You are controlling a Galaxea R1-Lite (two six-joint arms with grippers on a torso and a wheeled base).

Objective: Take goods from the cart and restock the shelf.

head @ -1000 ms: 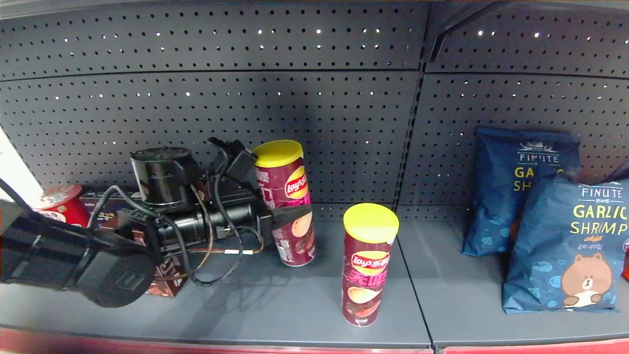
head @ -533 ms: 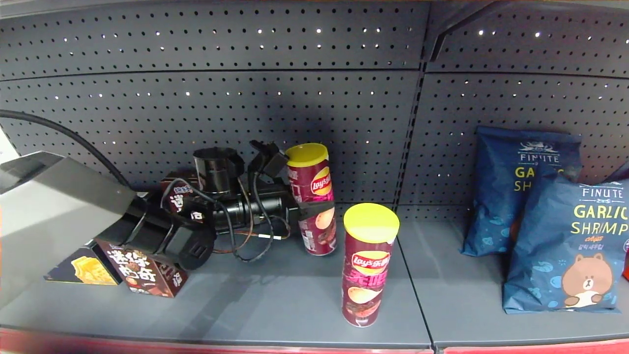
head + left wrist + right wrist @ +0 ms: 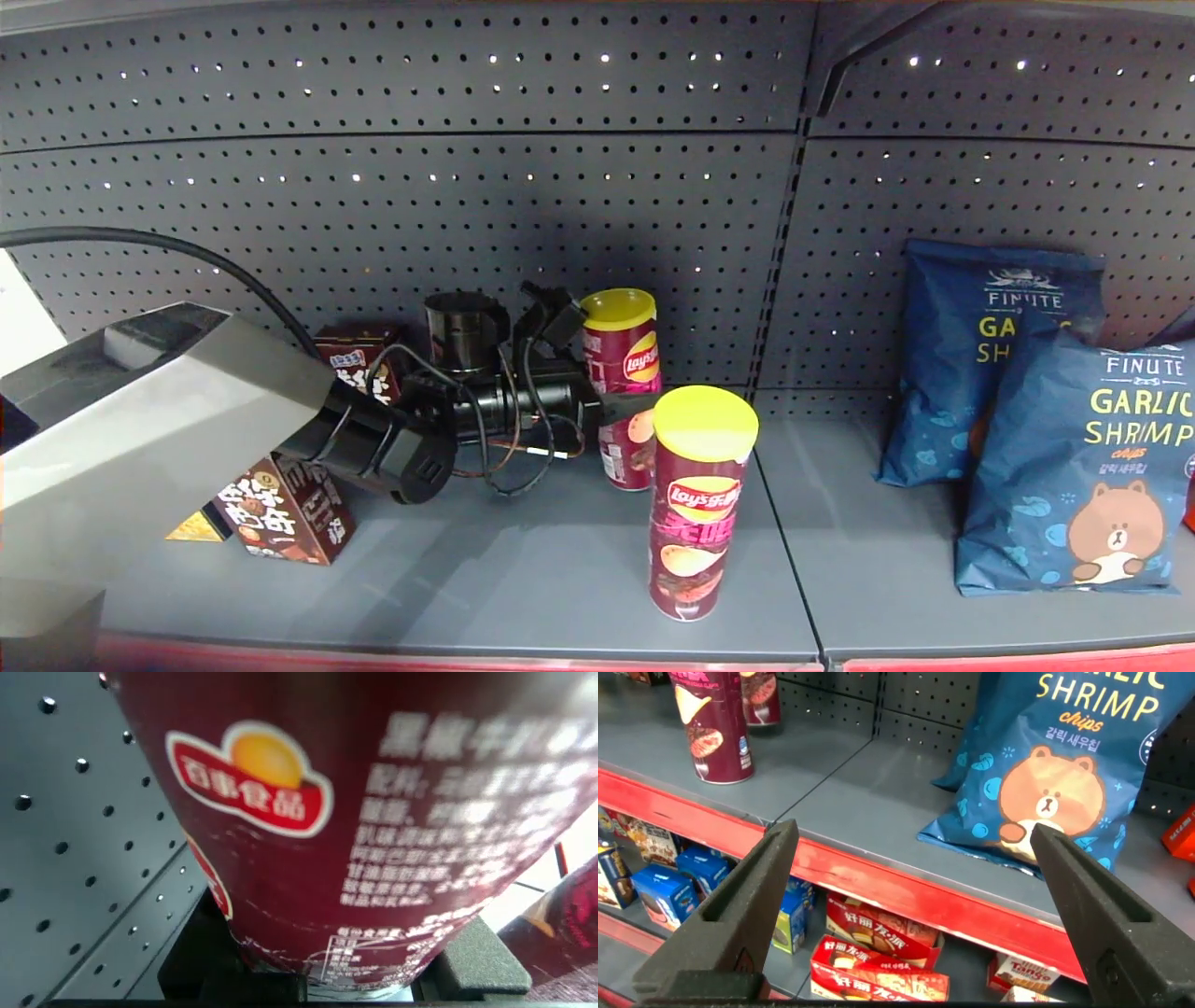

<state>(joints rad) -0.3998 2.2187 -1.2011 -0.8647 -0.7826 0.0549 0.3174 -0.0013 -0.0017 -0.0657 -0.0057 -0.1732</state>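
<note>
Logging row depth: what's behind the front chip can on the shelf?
A second chip can, clamped in the left gripper, near the pegboard. The front can hides a sliver of its right side.

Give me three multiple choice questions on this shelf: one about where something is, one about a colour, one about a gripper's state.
1. Where is the held chip can, clamped by the left gripper, relative to the free-standing chip can?
A: in front of it.
B: behind it, nearer the pegboard.
C: stacked on top of it.

2. What colour are the two cans' lids?
A: green.
B: white.
C: yellow.

3. How is the right gripper?
A: open, holding nothing.
B: shut on a can.
C: shut on a box.

Answers:
1. B, since the head view shows the held chip can farther back, close to the pegboard.
2. C, since both lids are plainly yellow.
3. A, since the right wrist view shows its fingers spread wide with nothing gripped between them.
</note>
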